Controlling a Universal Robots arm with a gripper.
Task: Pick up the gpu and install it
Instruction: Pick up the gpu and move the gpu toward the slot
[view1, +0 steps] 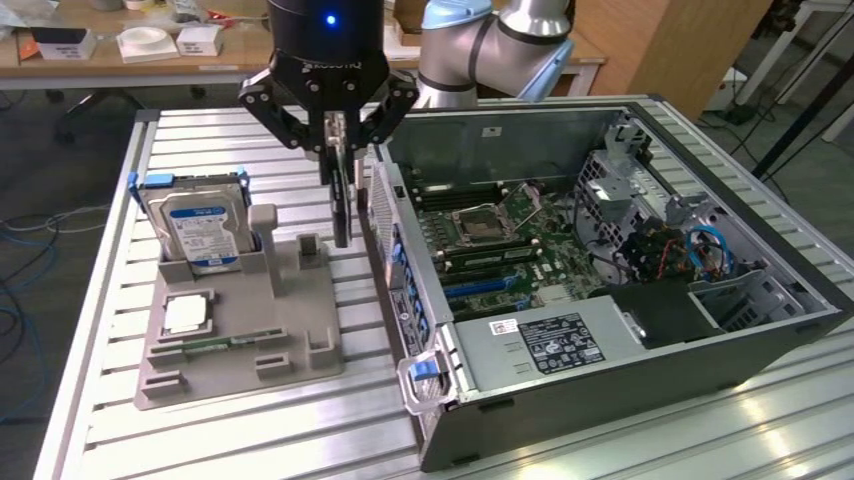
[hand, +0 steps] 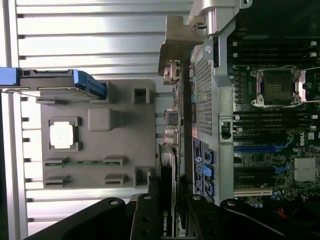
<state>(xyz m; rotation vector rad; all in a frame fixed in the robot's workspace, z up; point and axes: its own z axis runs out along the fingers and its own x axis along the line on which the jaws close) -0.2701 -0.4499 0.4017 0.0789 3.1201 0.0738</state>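
The gpu (view1: 344, 212), a thin black card, hangs on edge from my gripper (view1: 343, 150), whose fingers are shut on its upper edge. It is lifted off the grey holder tray (view1: 240, 375) and hovers between the tray and the rear wall of the open computer case (view1: 400, 270). In the wrist view the gpu (hand: 175, 130) appears edge-on, with its silver bracket (hand: 181, 42) at the far end and my gripper (hand: 170, 212) clamped on the near end. The motherboard (view1: 514, 240) lies open inside the case, with blue and black slots (hand: 255, 147) visible.
A silver blue-labelled hard drive (view1: 198, 228) stands in the tray's back slot. A CPU (view1: 184, 314) and a green RAM stick (view1: 220, 345) lie in the tray. The power supply (view1: 561, 342) fills the case's near corner. A slatted aluminium table (view1: 200, 440) carries everything.
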